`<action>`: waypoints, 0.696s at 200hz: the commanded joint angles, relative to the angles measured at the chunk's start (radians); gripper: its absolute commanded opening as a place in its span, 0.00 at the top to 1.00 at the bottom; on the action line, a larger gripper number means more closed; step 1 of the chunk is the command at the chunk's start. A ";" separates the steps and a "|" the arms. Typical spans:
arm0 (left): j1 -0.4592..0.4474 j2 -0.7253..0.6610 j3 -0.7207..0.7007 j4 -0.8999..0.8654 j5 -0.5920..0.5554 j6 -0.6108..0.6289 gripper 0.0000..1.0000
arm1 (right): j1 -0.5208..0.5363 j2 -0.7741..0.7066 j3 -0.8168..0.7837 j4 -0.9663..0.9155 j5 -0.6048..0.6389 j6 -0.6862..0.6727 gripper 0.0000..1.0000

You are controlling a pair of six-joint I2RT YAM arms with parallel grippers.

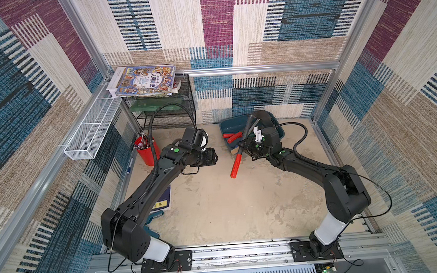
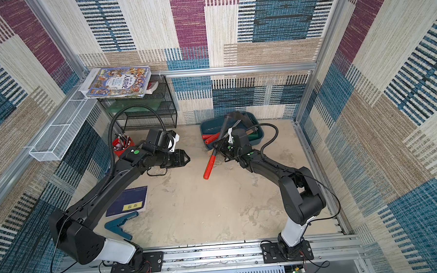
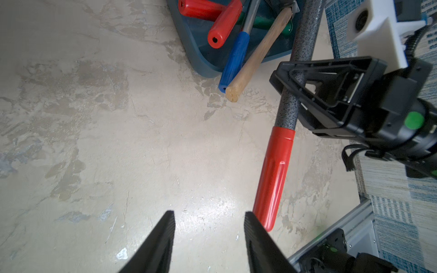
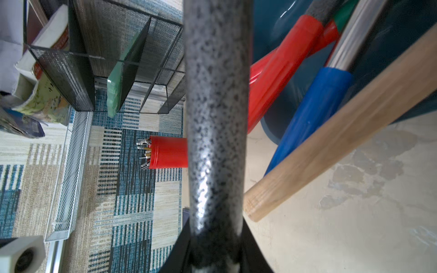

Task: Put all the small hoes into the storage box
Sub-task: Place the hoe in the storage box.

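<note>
The small hoe has a speckled grey shaft [image 4: 216,118] and a red grip [image 1: 236,163]. My right gripper [image 1: 243,147] is shut on that shaft just above the grip. The hoe hangs tilted, its red grip [image 2: 210,165] low over the table in front of the box and its dark head [image 1: 261,115] up over the storage box [image 1: 228,124], a dark-teal tub at the back. In the left wrist view the red grip [image 3: 274,175] passes beside my left gripper [image 3: 209,214], which stands open and empty. In both top views the left gripper [image 2: 188,158] is left of the hoe.
Several tools lie in the box: red handles [image 3: 224,23], a blue handle [image 3: 234,63] and a wooden handle [image 3: 255,56] that stick out over the rim. A red pen cup [image 1: 147,150], black mesh rack [image 1: 165,111], white mesh basket [image 1: 93,130] and blue notebook [image 2: 128,202] stand at the left.
</note>
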 commanded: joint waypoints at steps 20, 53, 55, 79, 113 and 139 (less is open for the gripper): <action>0.004 -0.022 -0.031 0.026 0.021 0.011 0.48 | -0.025 0.048 0.032 0.200 -0.025 0.102 1.00; 0.005 -0.030 -0.040 0.027 0.041 0.006 0.48 | -0.051 0.089 0.042 0.274 -0.038 0.186 1.00; 0.005 -0.030 -0.041 0.027 0.041 0.006 0.48 | -0.052 0.092 0.043 0.277 -0.038 0.190 1.00; 0.005 -0.043 -0.058 0.037 0.041 -0.002 0.40 | -0.075 0.128 0.058 0.319 -0.041 0.240 1.00; 0.005 -0.059 -0.075 0.036 0.037 -0.002 0.34 | -0.108 0.196 0.087 0.401 -0.068 0.318 1.00; 0.005 -0.072 -0.089 0.037 0.032 -0.005 0.34 | -0.121 0.243 0.149 0.388 -0.078 0.322 1.00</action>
